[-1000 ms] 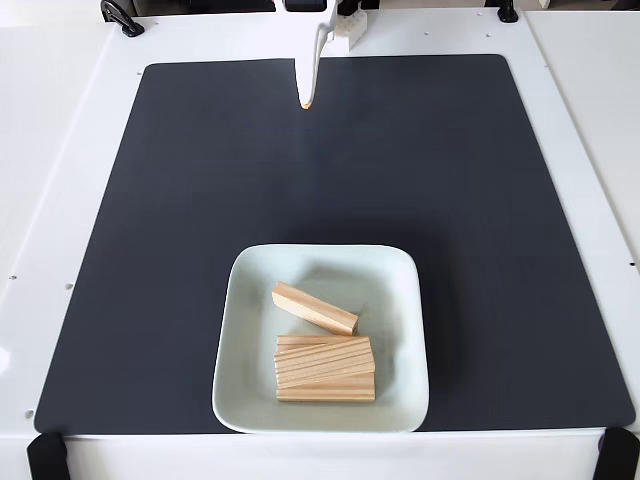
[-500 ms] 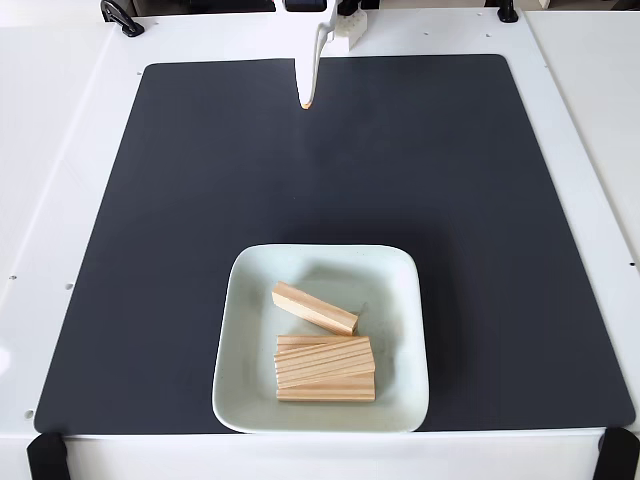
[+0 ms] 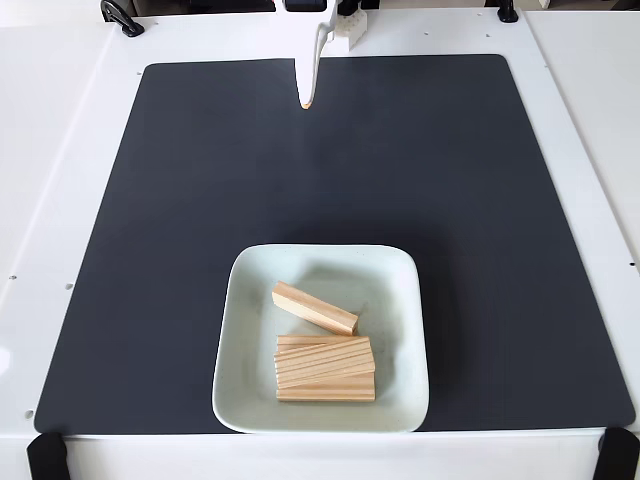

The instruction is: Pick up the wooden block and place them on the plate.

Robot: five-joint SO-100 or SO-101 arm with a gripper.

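Blocks (image 3: pixel 322 350) all on plate (image 3: pixel 250 330), one tilted above stack near front rim. End effector (image 3: pixel 307 100) at mat's far edge, nothing held, opening unclear. Looks like placing done; you need only park arm.

a white tabletop (image 3: pixel 70 150) carries a dark mat (image 3: pixel 330 180); the plate (image 3: pixel 245 300) sits near the mat's front edge.

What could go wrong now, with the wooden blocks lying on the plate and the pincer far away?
1. The wooden blocks lie stacked near the front rim of the plate; a nudge might slide them out.
2. One block rests tilted and may shift.
3. The pincer hangs over the mat; nothing threatens there.
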